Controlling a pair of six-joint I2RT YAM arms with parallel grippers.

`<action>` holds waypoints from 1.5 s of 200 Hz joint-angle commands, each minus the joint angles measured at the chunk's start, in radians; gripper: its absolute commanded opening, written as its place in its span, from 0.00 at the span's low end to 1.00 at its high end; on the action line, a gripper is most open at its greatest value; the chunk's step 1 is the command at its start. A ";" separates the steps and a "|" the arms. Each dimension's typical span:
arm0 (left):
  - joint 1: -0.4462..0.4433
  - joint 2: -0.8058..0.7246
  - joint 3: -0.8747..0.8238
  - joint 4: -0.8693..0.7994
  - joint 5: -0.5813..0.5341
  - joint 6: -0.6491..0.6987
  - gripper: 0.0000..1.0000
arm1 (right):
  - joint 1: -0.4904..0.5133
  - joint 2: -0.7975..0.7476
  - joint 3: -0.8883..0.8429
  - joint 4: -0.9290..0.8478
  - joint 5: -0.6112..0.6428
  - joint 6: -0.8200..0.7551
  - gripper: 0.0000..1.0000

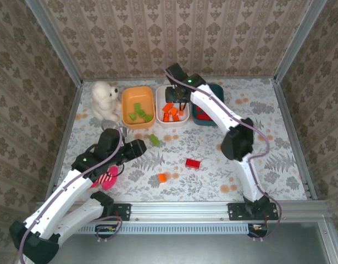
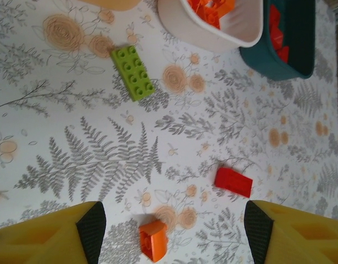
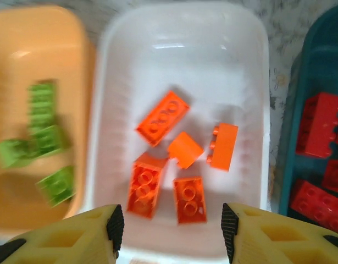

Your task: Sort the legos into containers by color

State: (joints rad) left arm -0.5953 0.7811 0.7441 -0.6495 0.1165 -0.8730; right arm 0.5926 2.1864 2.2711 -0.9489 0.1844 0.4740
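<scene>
Three bricks lie loose on the floral bench: green brick nr the bins, red brick mid-bench, small orange brick nearest the arm bases. The rest sit sorted: greens in orange bin, oranges in white bin, reds in teal bin.

Bricks are prob. light, rigid, smooth plastic, apt to slip or twist. Best pinched low across two flat opposite sides, not over the studs. The orange one seems to have a sloped face, so take its upright sides.

L arm is folded low, wrist looking down on the bench. L jaws stand wide apart and empty, w/ the orange brick below, roughly btwn the tips. R arm stretches far fwd, wrist pointing down over the white bin. R jaws are apart, nothing btwn them.
</scene>
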 commanded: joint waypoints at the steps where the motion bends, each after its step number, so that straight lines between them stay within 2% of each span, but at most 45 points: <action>1: -0.009 -0.020 0.027 -0.083 0.008 0.060 0.71 | 0.059 -0.297 -0.303 0.169 0.023 -0.036 0.53; 16: -0.009 -0.022 0.026 -0.103 0.016 0.087 0.71 | 0.090 -0.469 -0.533 0.236 0.030 -0.021 0.53; 49: -0.011 -0.010 0.011 -0.111 0.038 0.131 0.71 | 0.171 -0.769 -0.903 0.214 0.050 0.035 0.54; 89: -0.017 0.086 0.006 -0.062 -0.014 0.098 0.73 | 0.233 -1.042 -1.187 0.187 -0.046 0.081 0.58; 113: -0.037 0.254 0.051 -0.020 -0.103 0.040 0.75 | 0.254 -1.110 -1.240 0.155 -0.052 0.104 0.58; 122: -0.050 0.342 0.097 -0.050 -0.155 0.009 0.79 | 0.258 -1.123 -1.247 0.150 -0.053 0.110 0.58; 137: -0.060 0.487 0.183 -0.114 -0.204 -0.052 0.79 | 0.261 -1.132 -1.244 0.140 -0.052 0.112 0.58; 171: -0.087 0.707 0.333 -0.108 -0.275 -0.172 0.78 | 0.269 -1.151 -1.230 0.118 -0.046 0.111 0.59; 199: -0.080 0.864 0.409 -0.092 -0.257 -0.245 0.78 | 0.278 -1.161 -1.233 0.101 -0.059 0.103 0.60; 238: -0.070 1.032 0.522 -0.084 -0.271 -0.272 0.74 | 0.282 -1.204 -1.224 0.071 -0.046 0.090 0.62; 300: -0.069 1.157 0.602 -0.117 -0.294 -0.300 0.66 | 0.282 -1.235 -1.237 0.060 -0.046 0.108 0.62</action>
State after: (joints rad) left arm -0.6727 1.9091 1.3151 -0.7147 -0.1394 -1.1393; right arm 0.8688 0.9638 1.0367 -0.8505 0.1421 0.5766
